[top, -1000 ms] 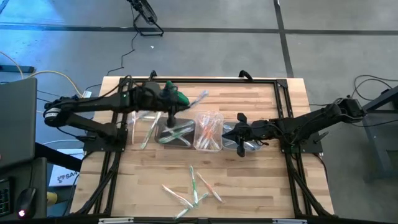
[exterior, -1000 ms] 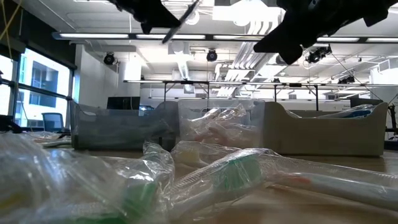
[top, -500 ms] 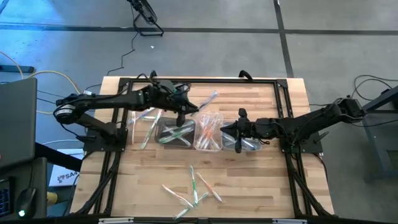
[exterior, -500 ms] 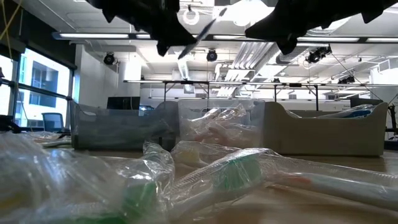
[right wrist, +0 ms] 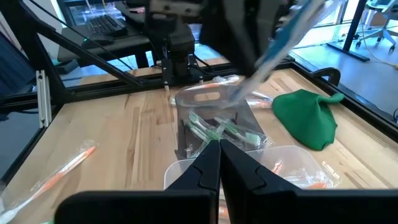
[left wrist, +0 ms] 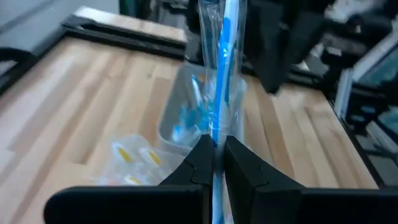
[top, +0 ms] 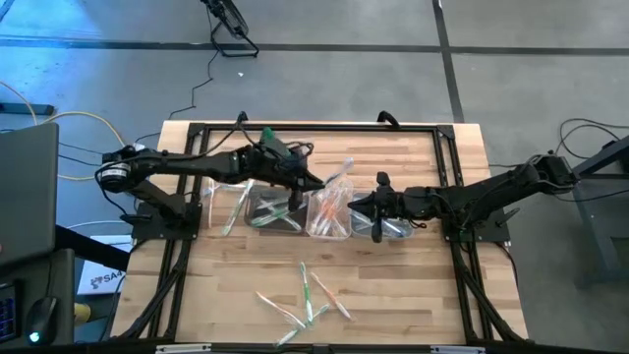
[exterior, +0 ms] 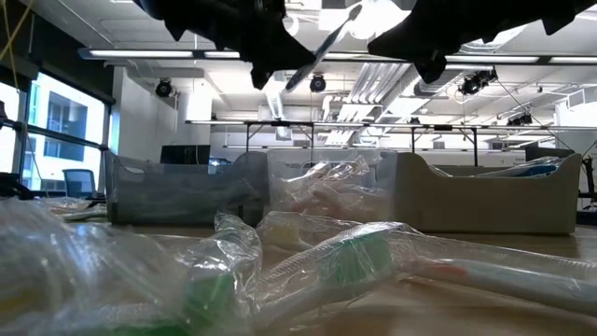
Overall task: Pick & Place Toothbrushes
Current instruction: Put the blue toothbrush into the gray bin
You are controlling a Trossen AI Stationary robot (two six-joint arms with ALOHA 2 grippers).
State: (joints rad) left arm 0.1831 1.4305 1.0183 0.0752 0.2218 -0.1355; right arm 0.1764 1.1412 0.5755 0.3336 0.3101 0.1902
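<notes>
My left jaws (left wrist: 214,163) pinch a wrapped blue toothbrush (left wrist: 222,68) by its lower end, held up in the air over the middle tub (top: 329,208), handle pointing toward the blue tub (left wrist: 202,109) beyond. To do this well I'd carry it on over the blue tub, tip it level along the tub's length, go low, then let go so the crinkly wrapper doesn't snag the rim. My right jaws (top: 378,211), pressed together and empty, hover at that same tub, so I'd watch for a clash there.

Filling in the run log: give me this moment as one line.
left tool: shut on blue toothbrush, above tubs | right tool: shut, empty, over right tub | loose toothbrushes: near table edge
</notes>
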